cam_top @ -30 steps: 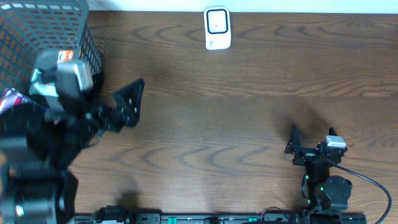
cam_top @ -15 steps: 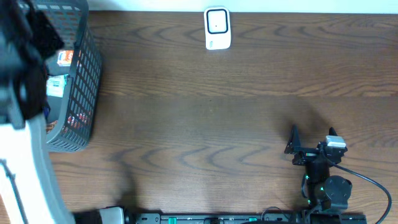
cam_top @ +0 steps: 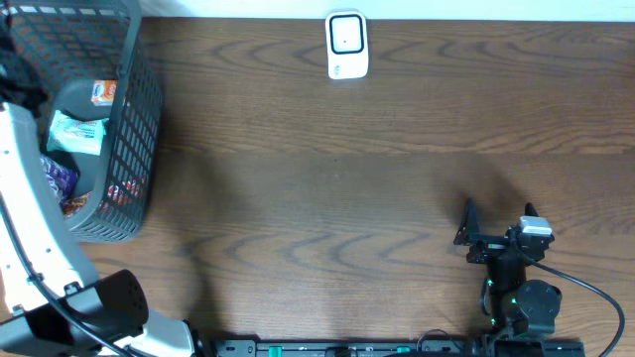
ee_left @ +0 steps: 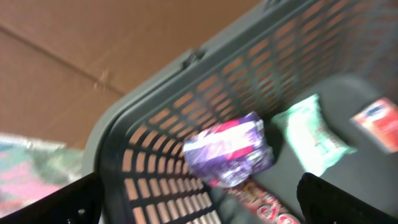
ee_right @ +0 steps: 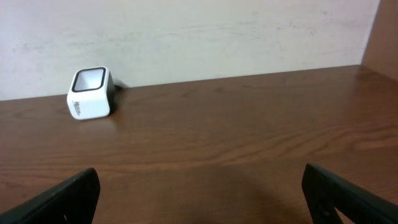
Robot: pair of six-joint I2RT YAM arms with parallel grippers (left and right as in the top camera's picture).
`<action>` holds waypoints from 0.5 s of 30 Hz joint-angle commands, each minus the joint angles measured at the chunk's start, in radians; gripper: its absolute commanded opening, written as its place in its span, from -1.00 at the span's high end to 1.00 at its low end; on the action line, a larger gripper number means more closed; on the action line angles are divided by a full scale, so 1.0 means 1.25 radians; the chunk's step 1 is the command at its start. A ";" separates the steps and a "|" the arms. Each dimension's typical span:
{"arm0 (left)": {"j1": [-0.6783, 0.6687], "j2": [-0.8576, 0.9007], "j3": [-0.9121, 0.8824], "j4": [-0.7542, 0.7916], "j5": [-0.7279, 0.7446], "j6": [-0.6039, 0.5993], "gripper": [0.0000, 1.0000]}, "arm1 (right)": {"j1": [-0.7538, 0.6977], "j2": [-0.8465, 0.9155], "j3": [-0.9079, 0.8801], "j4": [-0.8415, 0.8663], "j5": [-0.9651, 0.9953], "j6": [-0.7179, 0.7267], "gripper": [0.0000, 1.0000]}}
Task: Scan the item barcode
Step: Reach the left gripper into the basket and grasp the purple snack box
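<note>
Several wrapped goods are kept together in a grey plastic mesh basket at the left edge of the dark wooden table, so that one can be drawn out for scanning. A purple crinkled packet is propped against the basket wall, a pale green sachet lies just beside it, and a small orange-and-white packet is seen further along the floor. No item has been lifted yet. The left gripper is held over the basket's mouth, jaws spread wide and empty, judged to be lined up for a reach inside. Little side room is left by the high mesh walls, so an approach from above is probably called for. A broad stretch of table is offered rightward for carrying. The white box-shaped barcode scanner is stood at the far edge, its window tilted upward. Near the front edge the right gripper is parked low, jaws fully apart, nothing held, well apart from the scanner.
</note>
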 commanded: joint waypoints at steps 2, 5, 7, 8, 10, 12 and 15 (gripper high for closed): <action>0.059 0.007 -0.044 -0.002 0.048 0.041 -0.96 | 0.007 -0.004 -0.001 -0.003 0.001 -0.007 -0.99; 0.102 0.010 -0.081 0.016 0.162 0.164 -0.97 | 0.007 -0.004 -0.001 -0.003 0.001 -0.007 -0.99; 0.125 0.014 -0.114 0.028 0.220 0.234 -0.97 | 0.007 -0.004 -0.001 -0.003 0.001 -0.007 -0.98; 0.134 0.015 -0.133 0.034 0.241 0.264 -0.97 | 0.007 -0.004 -0.001 -0.003 0.001 -0.007 -0.99; 0.143 0.015 -0.179 0.056 0.254 0.304 -0.91 | 0.007 -0.004 -0.001 -0.003 0.001 -0.007 -0.98; 0.144 0.015 -0.223 0.079 0.253 0.342 -0.87 | 0.007 -0.004 -0.001 -0.003 0.001 -0.007 -0.99; 0.144 0.015 -0.286 0.123 0.252 0.383 -0.85 | 0.007 -0.004 -0.001 -0.003 0.001 -0.007 -0.99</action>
